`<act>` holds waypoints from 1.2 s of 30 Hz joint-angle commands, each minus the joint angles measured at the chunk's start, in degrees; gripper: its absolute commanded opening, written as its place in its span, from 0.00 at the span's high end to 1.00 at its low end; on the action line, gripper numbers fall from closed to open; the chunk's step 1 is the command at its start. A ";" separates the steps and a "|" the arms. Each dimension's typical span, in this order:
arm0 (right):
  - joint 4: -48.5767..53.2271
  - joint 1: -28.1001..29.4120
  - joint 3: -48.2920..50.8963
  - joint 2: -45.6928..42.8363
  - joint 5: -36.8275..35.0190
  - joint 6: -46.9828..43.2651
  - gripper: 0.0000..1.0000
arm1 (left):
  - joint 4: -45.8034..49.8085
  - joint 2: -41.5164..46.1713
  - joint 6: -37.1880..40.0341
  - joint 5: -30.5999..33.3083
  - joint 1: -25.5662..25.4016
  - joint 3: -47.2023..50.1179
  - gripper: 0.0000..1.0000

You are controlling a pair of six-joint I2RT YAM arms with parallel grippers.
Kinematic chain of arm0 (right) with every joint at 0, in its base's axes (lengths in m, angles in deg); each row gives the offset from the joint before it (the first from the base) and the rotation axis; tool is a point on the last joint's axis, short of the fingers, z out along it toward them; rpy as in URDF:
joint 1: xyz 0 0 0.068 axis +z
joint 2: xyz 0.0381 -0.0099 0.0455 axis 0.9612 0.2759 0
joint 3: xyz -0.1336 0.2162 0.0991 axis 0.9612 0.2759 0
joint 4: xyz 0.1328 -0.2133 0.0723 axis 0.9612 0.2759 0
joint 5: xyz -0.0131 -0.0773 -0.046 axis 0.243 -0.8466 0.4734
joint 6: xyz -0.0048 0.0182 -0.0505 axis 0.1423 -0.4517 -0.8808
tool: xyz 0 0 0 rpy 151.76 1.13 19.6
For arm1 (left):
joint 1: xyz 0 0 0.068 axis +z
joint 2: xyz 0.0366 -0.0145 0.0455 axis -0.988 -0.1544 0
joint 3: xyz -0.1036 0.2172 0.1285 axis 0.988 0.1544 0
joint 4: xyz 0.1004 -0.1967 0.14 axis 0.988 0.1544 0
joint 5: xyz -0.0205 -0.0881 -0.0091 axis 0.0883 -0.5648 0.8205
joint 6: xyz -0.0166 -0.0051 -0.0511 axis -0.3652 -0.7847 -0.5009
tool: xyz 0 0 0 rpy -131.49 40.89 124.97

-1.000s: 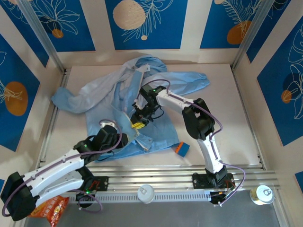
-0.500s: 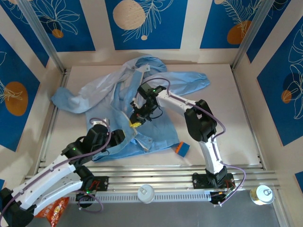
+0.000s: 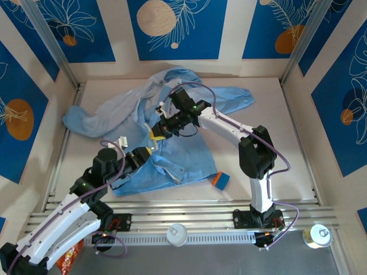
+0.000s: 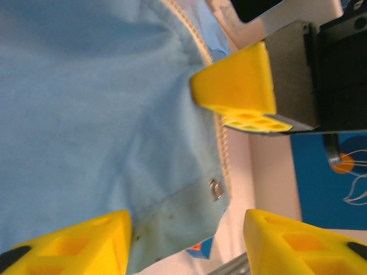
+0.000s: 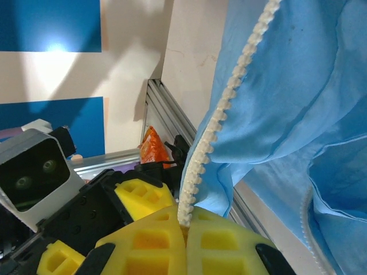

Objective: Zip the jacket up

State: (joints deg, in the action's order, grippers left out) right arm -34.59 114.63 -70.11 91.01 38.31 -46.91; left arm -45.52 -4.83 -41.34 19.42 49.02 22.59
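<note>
The light-blue jacket (image 3: pixel 189 152) lies spread across the middle of the table (image 3: pixel 298 132) in the top view. Just above frame centre, the right gripper (image 3: pixel 156 131) is pinched tight on the jacket's pale zipper (image 5: pixel 229 91) edge. Just below it, the left gripper (image 3: pixel 146 152) stands partly spread with the jacket's bottom corner between its fingers; I cannot tell whether they touch it.

table (image 3: pixel 289 149) pale | on it: jacket (image 3: pixel 195 157), blue-orange block (image 3: pixel 221 181)

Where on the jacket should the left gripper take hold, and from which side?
Probably the lower front corner of the jacket, beside the small metal piece, approached from the hem: the zipper edge ends there, and it lies between the left gripper's open jaws.
</note>
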 commanded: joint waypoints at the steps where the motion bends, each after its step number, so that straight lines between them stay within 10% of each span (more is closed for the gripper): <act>1: -3.47 0.75 2.22 -1.52 0.81 2.29 1.00 | -6.24 0.11 -2.98 -5.13 2.07 1.04 0.50; 26: -8.16 1.54 4.96 -1.30 2.95 5.78 1.00 | -15.05 -4.81 -7.90 -5.84 3.38 6.29 0.66; 36: -6.85 1.55 4.41 -0.02 4.21 6.22 1.00 | -18.79 -3.05 -8.48 -4.94 3.36 11.11 0.55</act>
State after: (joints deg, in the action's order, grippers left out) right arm -42.50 115.94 -65.59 90.99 39.90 -41.18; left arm -60.93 -8.91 -49.44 14.24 51.78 32.03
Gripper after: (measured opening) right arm 0.049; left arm 0.442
